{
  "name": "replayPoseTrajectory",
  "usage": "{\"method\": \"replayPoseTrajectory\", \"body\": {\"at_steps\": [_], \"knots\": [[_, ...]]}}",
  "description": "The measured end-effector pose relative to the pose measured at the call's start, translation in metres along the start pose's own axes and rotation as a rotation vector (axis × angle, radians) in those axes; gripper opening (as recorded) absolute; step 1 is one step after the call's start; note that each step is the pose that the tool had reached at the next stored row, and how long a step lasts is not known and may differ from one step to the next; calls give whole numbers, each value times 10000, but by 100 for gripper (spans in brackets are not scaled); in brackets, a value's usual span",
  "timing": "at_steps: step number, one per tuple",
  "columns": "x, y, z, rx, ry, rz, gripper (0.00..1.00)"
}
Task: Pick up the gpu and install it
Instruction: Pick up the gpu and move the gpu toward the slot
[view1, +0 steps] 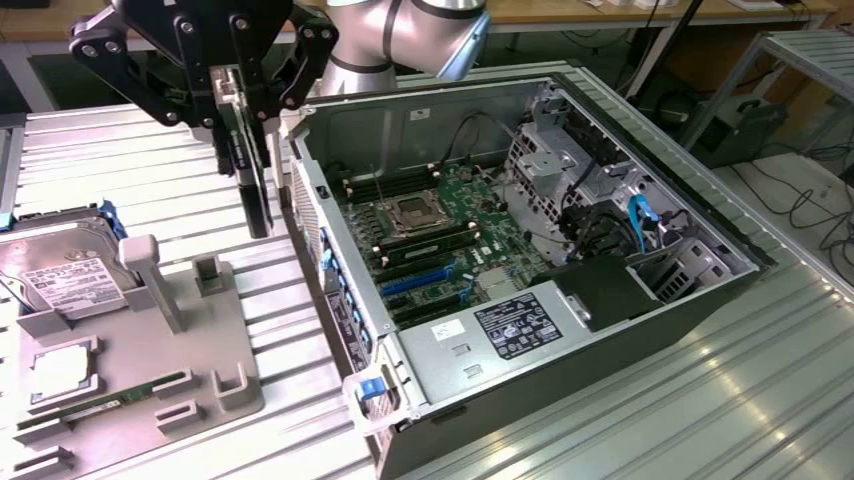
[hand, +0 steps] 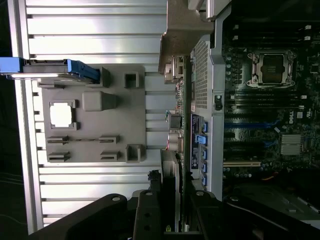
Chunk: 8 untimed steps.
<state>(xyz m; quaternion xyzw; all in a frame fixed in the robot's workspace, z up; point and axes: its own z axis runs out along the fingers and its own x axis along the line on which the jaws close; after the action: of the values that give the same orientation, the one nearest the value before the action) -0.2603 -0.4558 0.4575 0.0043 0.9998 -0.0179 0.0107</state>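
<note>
My gripper (view1: 243, 105) is clamped on the gpu (view1: 254, 175), fingers pinching its upper edge from both faces so that the card hangs straight down, edge-on to the exterior view. I judge that hold to be deliberate: a card gripped by its top edge leaves the connector edge free underneath, which is the part that must meet a slot. In the wrist view the gpu (hand: 183, 150) runs away from my gripper (hand: 172, 225) as a thin strip, its metal bracket end farthest from me. The card is in the air, touching nothing else, over the ribbed table (view1: 641, 400) in the gap between the grey fixture tray (view1: 200, 340) and the near wall of the computer case (view1: 314, 190). The tray keeps each part in its own moulded seat, and the hard drive (view1: 60, 275) sits there on its edge. Beyond the wall lies the motherboard (view1: 454, 235), case on its side so the blue slots (view1: 420, 282) face upward; the gpu is not yet above them.
</note>
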Motion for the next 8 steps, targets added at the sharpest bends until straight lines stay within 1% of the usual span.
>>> {"method": "replayPoseTrajectory", "body": {"at_steps": [8], "knots": [[-76,1,2,0,-1,-1,27]]}}
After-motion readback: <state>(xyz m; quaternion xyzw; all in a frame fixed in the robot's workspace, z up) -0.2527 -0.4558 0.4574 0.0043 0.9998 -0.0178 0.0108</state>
